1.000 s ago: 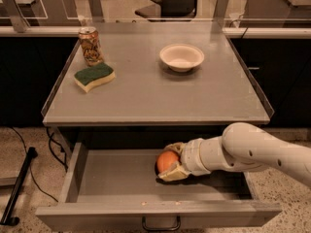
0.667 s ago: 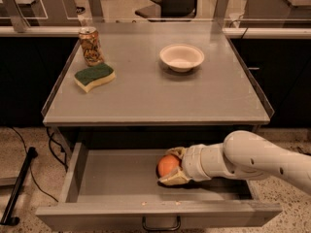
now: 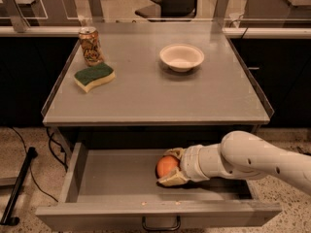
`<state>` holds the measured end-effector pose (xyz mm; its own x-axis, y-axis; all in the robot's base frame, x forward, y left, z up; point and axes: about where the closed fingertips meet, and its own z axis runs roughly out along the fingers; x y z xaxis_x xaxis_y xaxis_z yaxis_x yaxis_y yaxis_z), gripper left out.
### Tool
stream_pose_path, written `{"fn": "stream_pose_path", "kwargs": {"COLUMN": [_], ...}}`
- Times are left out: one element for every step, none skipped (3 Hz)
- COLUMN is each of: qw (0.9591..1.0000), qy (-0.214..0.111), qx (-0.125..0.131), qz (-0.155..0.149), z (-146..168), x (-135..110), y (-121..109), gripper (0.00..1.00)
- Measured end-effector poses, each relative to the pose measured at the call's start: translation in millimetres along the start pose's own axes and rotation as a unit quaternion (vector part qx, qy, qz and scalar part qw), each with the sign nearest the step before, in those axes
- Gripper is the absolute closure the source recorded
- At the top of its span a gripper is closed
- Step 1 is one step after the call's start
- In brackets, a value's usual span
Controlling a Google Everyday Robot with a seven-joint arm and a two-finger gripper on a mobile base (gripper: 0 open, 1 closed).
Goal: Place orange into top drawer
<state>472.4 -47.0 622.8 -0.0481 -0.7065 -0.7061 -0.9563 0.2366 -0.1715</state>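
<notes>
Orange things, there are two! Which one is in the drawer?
The round orange fruit, inside the open top drawer, between the gripper's fingers. The orange-patterned can stands up on the table.

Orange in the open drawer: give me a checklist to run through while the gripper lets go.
1. The top drawer is pulled open: ok.
2. The orange lies inside the drawer's walls, right of centre: ok.
3. The gripper is down in the drawer, its fingers opening on either side of the orange: ok.
4. The orange rests on the drawer floor rather than hanging above it: cannot tell.
5. The drawer floor to the left of the orange is bare, with nothing for it to strike: ok.
6. The can, sponge and bowl sit up on the table, away from the arm: ok.
</notes>
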Motion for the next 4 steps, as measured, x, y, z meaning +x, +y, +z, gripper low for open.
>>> {"fn": "stream_pose_path", "kwargs": {"qw": [1.0000, 1.0000, 1.0000, 1.0000], "qy": [0.000, 0.000, 0.000, 0.000], "qx": [0.000, 0.000, 0.000, 0.000], "qz": [0.000, 0.000, 0.000, 0.000], "z": [0.0, 0.0, 0.1, 0.1], "x": [0.0, 0.0, -0.1, -0.1], "y": [0.0, 0.0, 0.1, 0.1], "gripper": [0.50, 0.19, 0.00, 0.00]}}
